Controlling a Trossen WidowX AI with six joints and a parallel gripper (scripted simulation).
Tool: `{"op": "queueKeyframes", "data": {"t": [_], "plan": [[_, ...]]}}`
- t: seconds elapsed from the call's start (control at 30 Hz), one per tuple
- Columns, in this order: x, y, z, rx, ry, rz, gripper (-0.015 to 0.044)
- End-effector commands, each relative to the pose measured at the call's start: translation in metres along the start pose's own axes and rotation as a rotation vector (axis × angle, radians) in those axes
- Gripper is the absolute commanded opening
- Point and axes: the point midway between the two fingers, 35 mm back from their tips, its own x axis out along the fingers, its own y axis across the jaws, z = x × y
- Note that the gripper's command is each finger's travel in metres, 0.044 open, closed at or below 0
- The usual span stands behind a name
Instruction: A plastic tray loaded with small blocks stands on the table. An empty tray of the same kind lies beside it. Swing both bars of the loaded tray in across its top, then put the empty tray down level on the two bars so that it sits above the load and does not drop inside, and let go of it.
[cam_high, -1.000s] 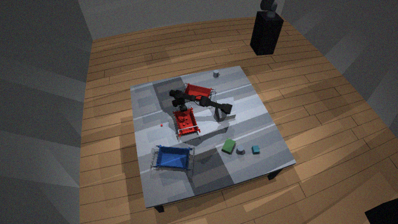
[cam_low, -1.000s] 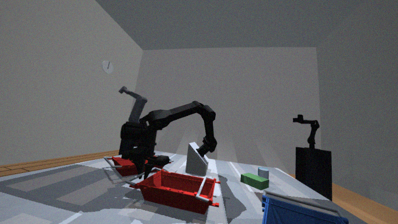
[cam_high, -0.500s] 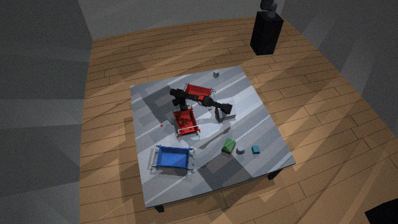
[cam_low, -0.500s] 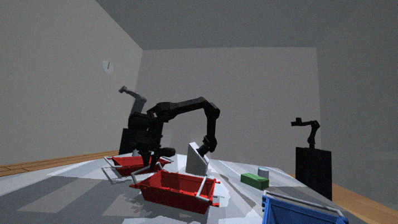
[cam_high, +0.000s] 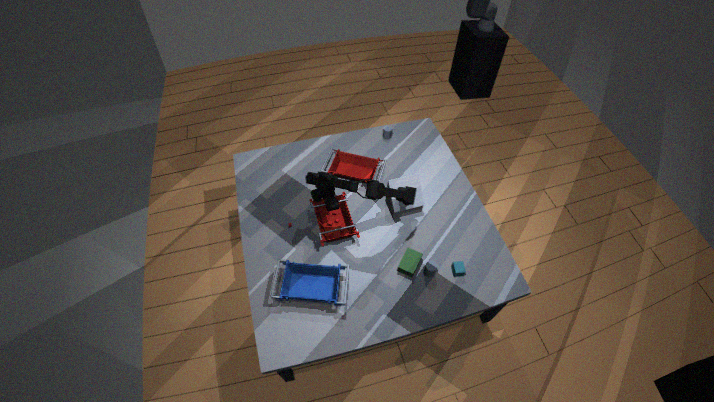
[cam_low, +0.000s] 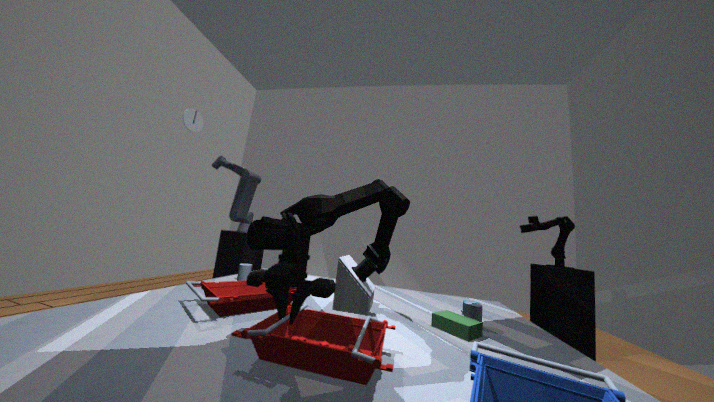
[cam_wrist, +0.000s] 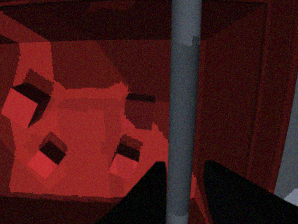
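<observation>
The loaded red tray stands mid-table. Small red blocks lie on its floor. My gripper points down at its far end. The fingers are closed narrowly around one grey wire bar, which runs between them and now lies over the tray's inside. The second bar lies at the tray's other end. The empty red tray lies behind, its bars swung out.
A blue tray stands near the front. A green block, a grey cylinder and a teal block lie to the right. Another grey cylinder stands at the back.
</observation>
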Motion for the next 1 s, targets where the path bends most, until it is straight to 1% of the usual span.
{"op": "queueKeyframes", "data": {"t": [0.0,0.2,0.27,0.33,0.37,0.97], "plan": [[-0.006,-0.001,-0.001,0.012,-0.009,-0.005,0.0086],[-0.039,-0.004,0.0,0.012,-0.009,-0.006,0.0086],[-0.043,-0.004,0.0,0.012,-0.009,-0.006,0.0086],[-0.043,-0.004,0.0,0.012,-0.009,-0.006,0.0086],[-0.036,-0.004,-0.001,0.022,-0.012,-0.001,0.0086],[-0.036,-0.004,-0.001,0.022,-0.012,-0.001,0.0086]]}}
